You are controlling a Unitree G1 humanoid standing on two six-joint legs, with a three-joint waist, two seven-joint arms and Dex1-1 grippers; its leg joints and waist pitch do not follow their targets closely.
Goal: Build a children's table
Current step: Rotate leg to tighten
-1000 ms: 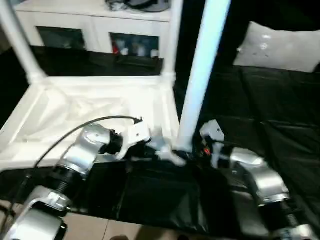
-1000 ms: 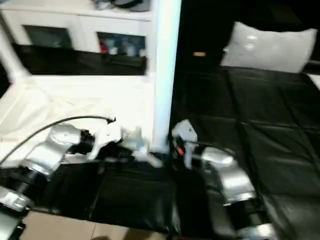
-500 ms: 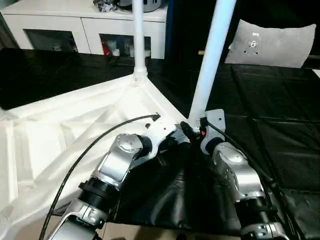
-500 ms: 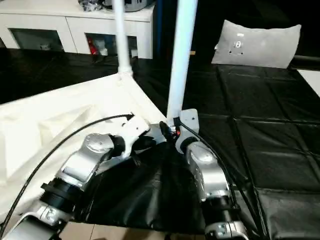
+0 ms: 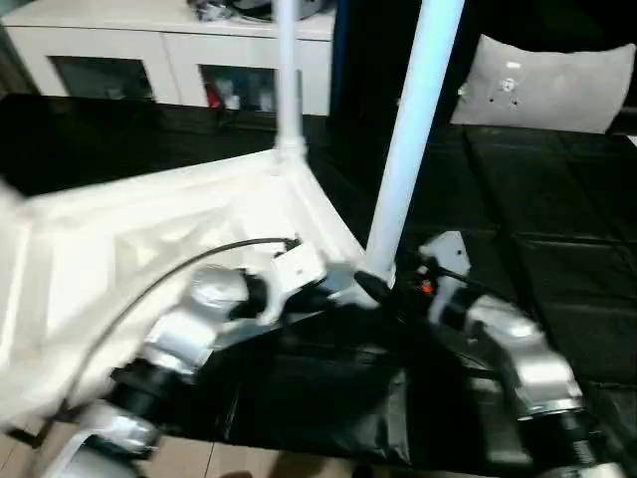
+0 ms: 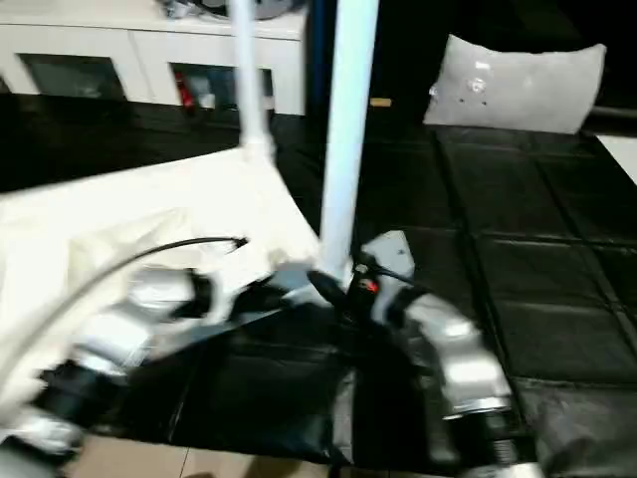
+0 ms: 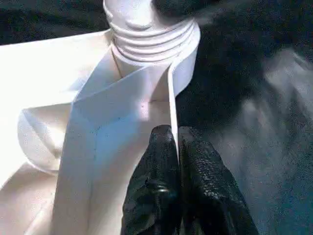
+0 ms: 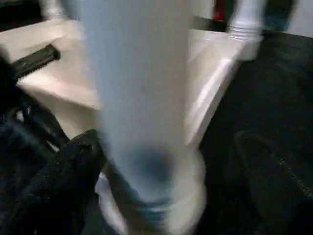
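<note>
The white table top (image 5: 149, 239) lies upside down on the left, its ribbed underside facing up. One white leg (image 5: 288, 80) stands in the far corner socket. A second leg (image 5: 410, 139) rises from the near corner socket (image 7: 146, 39). My left gripper (image 5: 333, 289) is shut on the thin rim wall (image 7: 122, 112) just beside that socket, both black fingers (image 7: 161, 161) pinching it. At the foot of the near leg (image 8: 137, 98), my right gripper (image 5: 393, 289) is closed around the tube; one black finger (image 8: 58, 186) shows beside it, the other is hidden.
A black padded mat (image 5: 557, 219) covers the work surface. A white cabinet (image 5: 149, 50) with shelves stands at the back left, a grey cushion (image 5: 547, 85) at the back right. The mat's near edge and tan floor (image 5: 199, 458) lie close below my arms.
The table top has shifted, along with its legs. Both grippers stay at the near corner, left on the rim and right at the leg's foot.
</note>
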